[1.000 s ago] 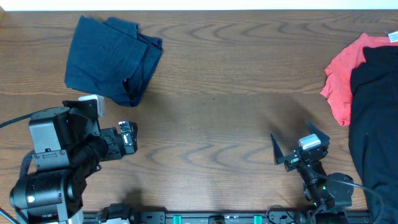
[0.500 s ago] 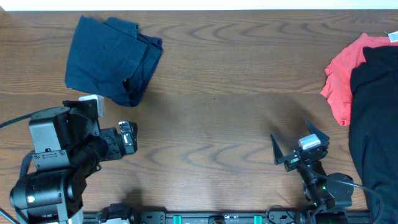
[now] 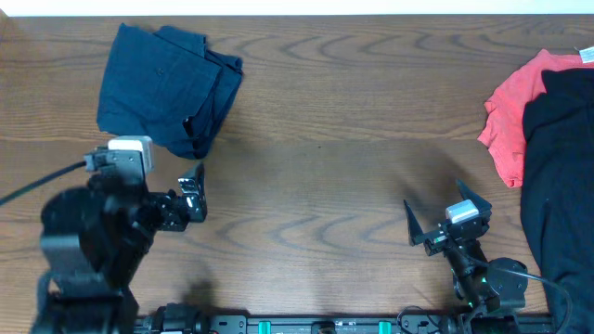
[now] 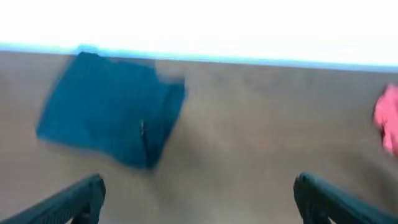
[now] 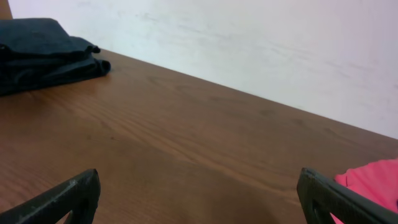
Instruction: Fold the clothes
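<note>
The dark navy blue shorts (image 3: 167, 88) lie folded in a compact bundle at the table's far left; they also show in the left wrist view (image 4: 112, 106) and the right wrist view (image 5: 43, 53). A coral-red piece (image 3: 512, 116) and a black piece (image 3: 561, 176) lie in a heap at the right edge. My left gripper (image 3: 193, 193) is open and empty, just in front of the shorts, apart from them; its view is blurred (image 4: 199, 202). My right gripper (image 3: 444, 211) is open and empty over bare table, left of the black piece (image 5: 199, 199).
The wooden table (image 3: 325, 167) is bare between the shorts and the heap. A white wall runs along the far edge (image 5: 249, 37). The coral-red cloth shows at the right edge of both wrist views (image 4: 388, 121) (image 5: 373, 180).
My left arm has swung and shifted, its gripper now a little farther from me, toward the shorts, and still in motion. The right arm and the clothes have not moved.
</note>
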Controlling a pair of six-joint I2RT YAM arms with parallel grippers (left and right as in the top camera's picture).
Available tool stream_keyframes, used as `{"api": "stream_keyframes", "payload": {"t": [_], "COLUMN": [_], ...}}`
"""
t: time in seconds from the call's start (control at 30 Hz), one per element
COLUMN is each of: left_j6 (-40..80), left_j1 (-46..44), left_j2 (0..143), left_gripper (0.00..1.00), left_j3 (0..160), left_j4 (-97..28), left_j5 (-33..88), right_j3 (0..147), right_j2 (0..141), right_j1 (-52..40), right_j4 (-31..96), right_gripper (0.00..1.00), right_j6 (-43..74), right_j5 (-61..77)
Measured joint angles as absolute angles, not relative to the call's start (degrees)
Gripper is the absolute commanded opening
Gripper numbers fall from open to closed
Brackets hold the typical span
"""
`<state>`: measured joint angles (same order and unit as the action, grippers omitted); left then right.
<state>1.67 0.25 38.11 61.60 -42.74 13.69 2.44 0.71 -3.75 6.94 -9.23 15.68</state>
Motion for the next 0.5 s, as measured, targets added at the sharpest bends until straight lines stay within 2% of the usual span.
{"api": "stream_keyframes", "payload": {"t": [0.23,0.5], "left_j6": [1.7,1.9], "left_j1": [0.2,0.2], "left_j2": [24.4,8.3], "left_gripper": [0.98,0.98], "left_j3": [39.5,21.0], "left_j4": [-21.8,-14.4], "left_j5": [13.1,13.1], "right_j3": [2.4,2.3], "right_j2": [0.7,0.7], "right_j1": [-3.7,-3.7], "right_j4": [6.9,6.9], "right_gripper": [0.99,0.99], "right_j6": [-9.2,-9.2], "right_j5": [15.7,15.7]}}
